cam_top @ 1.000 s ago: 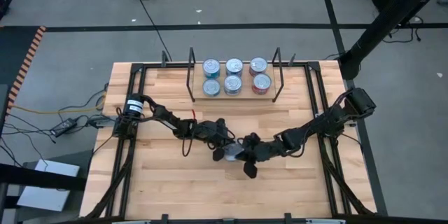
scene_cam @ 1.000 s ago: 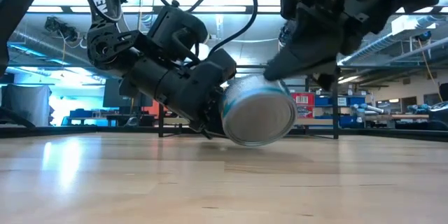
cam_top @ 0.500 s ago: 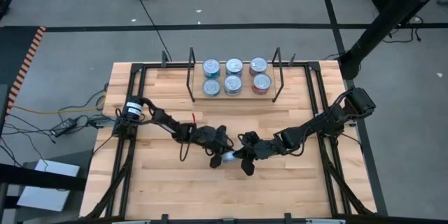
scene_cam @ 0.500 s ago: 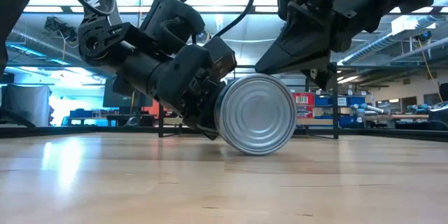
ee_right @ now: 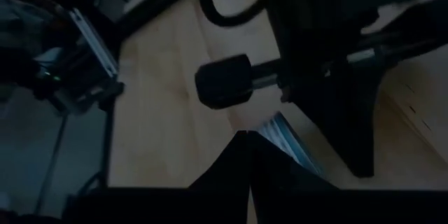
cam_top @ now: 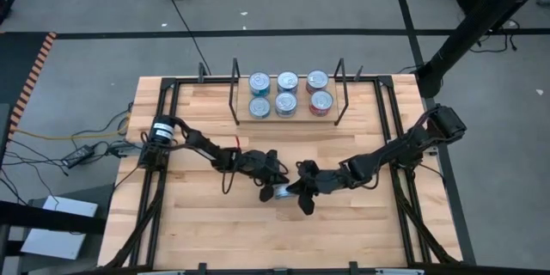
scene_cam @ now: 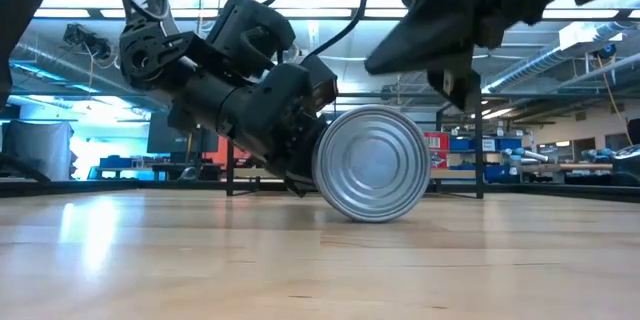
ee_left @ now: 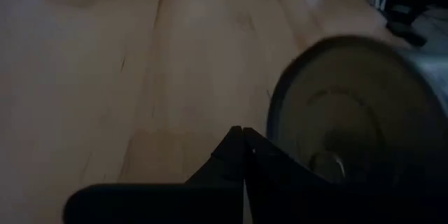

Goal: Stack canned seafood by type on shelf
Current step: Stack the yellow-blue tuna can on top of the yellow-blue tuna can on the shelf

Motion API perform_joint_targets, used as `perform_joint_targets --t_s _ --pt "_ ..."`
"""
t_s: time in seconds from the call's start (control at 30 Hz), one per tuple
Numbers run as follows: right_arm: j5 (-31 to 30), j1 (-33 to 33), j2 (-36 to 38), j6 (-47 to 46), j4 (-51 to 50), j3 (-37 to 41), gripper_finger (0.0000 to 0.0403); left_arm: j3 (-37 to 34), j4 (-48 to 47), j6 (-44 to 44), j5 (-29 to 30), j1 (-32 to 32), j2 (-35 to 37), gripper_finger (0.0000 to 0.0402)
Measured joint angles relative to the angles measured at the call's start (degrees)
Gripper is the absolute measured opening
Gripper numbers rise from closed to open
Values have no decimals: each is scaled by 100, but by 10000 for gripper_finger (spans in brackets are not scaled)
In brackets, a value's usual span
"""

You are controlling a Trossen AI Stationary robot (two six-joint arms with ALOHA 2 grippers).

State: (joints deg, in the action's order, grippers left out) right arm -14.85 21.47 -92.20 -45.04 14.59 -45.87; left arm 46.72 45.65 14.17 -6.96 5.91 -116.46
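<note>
From above, the two arms are meeting at the middle of the wooden table (cam_top: 198,223): the left gripper (cam_top: 273,184) is reaching in from the left and the right gripper (cam_top: 302,191) from the right, with a single can (cam_top: 282,192) lying between them on the boards. Six more cans (cam_top: 286,94) are sitting in two rows of three on the shelf (cam_top: 288,116) at the far edge, between its black wire uprights, well apart from the grippers. At table level, the loose can (scene_cam: 372,164) is standing on its edge with its ribbed silver end facing the camera; the left gripper (scene_cam: 300,150) is pressing against it from behind and to the side, while the right gripper (scene_cam: 450,30) is hanging just above it without touching. In the left wrist view, the left arm's own fingers (ee_left: 241,155) are showing pressed together, tips meeting, just beside the can's round end (ee_left: 357,105). In the right wrist view, the right arm's fingers (ee_right: 246,155) are likewise closed together, holding nothing, with the left arm (ee_right: 308,56) crossing ahead and a sliver of the can (ee_right: 288,140) showing beneath it.
</note>
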Motion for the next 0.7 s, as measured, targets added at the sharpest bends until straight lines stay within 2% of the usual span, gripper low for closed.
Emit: perform_joint_targets --t_s 0.1,0.23,0.43,0.53,0.7 --pt "62 26 223 0 -90 0 18 -14 -271 1 -3 0 156 3" --pt "473 146 461 2 -370 0 21 -20 -624 2 -1 0 516 3" --pt "1044 390 331 45 -798 -1 12 -17 -1224 -48 92 -2 1273 3" --pt "933 446 171 152 -1040 0 8 -15 -1551 -48 216 -1 1587 3" --pt "283 302 138 153 -1261 0 15 -17 -2161 -4 243 7 1949 5"
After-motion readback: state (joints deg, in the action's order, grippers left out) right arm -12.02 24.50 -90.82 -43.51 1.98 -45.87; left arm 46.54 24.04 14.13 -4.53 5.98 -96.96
